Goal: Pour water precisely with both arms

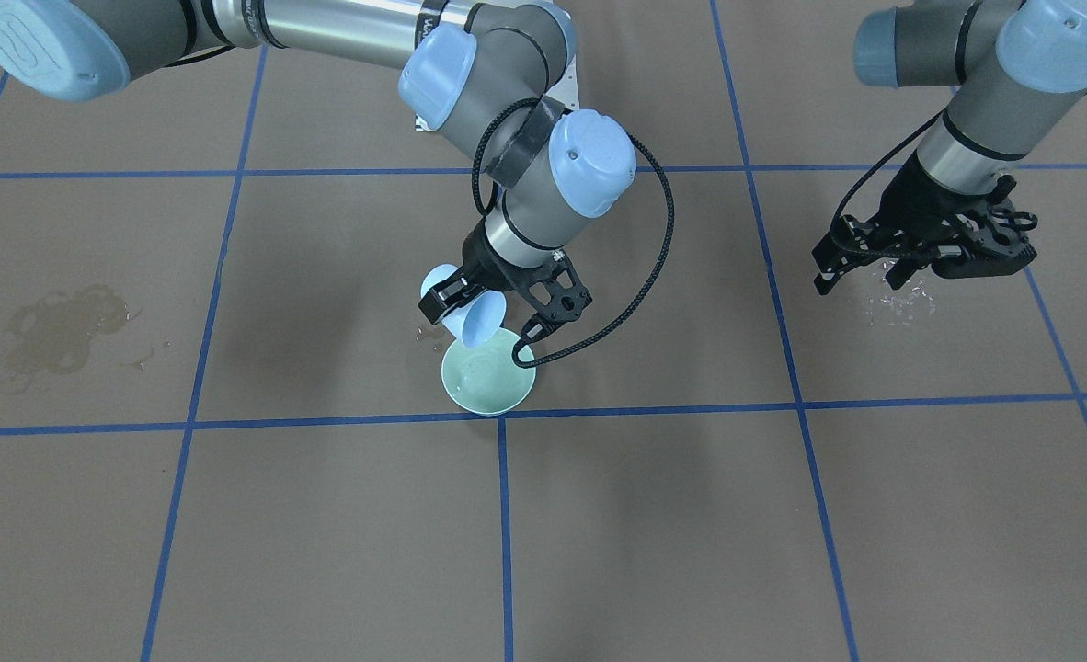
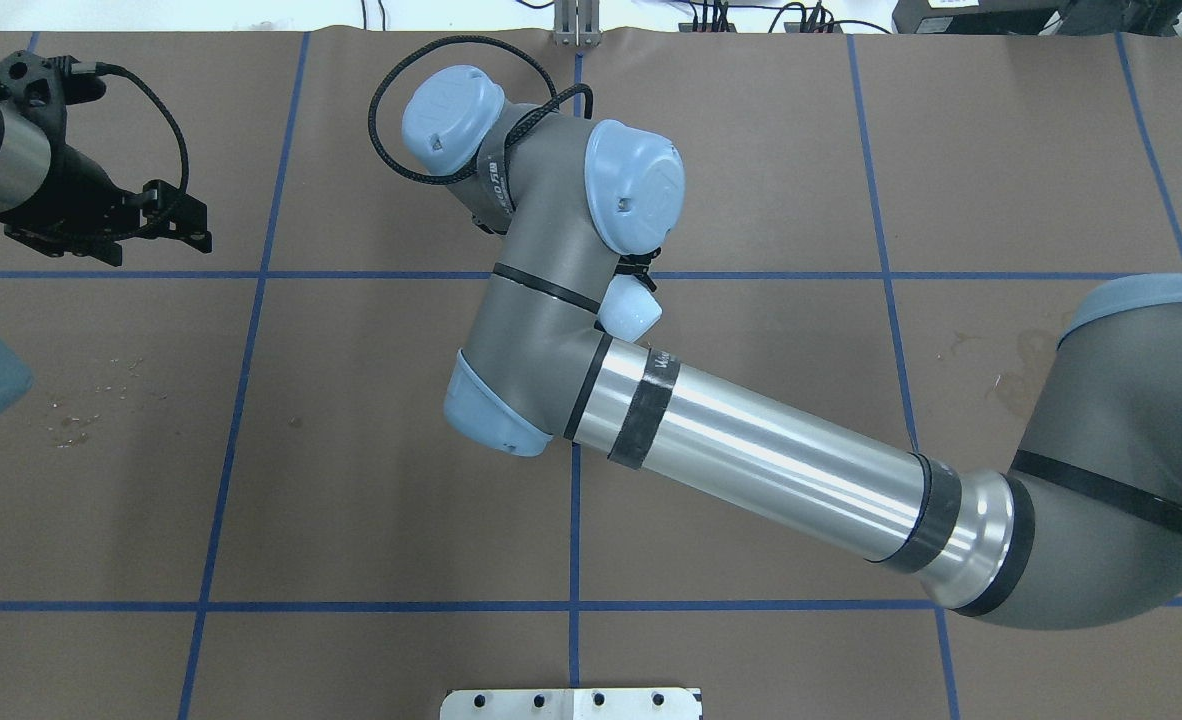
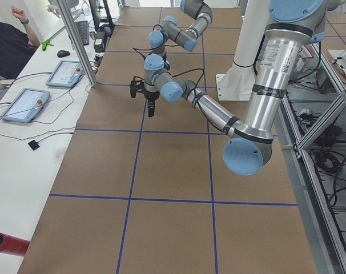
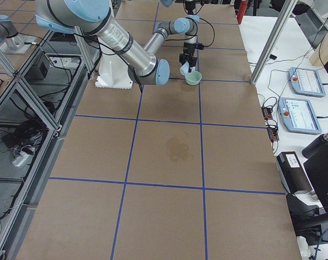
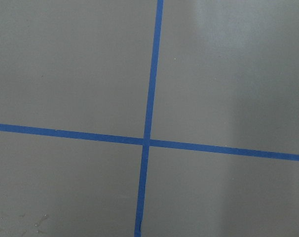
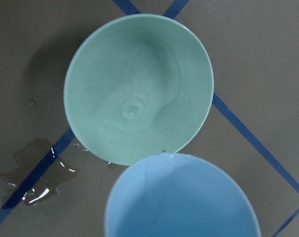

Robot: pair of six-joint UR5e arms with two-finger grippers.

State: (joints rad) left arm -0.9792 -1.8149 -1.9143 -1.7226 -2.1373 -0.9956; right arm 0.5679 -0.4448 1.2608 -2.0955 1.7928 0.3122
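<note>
- The right gripper (image 1: 479, 329) is clamped across a light blue cup (image 1: 459, 311), tipped steeply so its mouth hangs over the near rim of a pale green bowl (image 1: 493, 391).
- The water (image 6: 133, 107) lies shallow in the bowl's bottom, with a ring of ripples at the centre. The cup's inside shows no clear pool.
- A small puddle (image 6: 36, 175) sits on the table (image 1: 323, 533) just beside the bowl, across a blue tape line (image 1: 323, 421).
- The left gripper (image 1: 865, 276) hangs well off to the side, jaws apart and empty, above scattered droplets (image 1: 898, 303).
- Judged from this, the pour is at or near its end.
- The next move calls for rolling the cup upright slowly over the bowl, so that drips fall inside it and not on the table.
</note>
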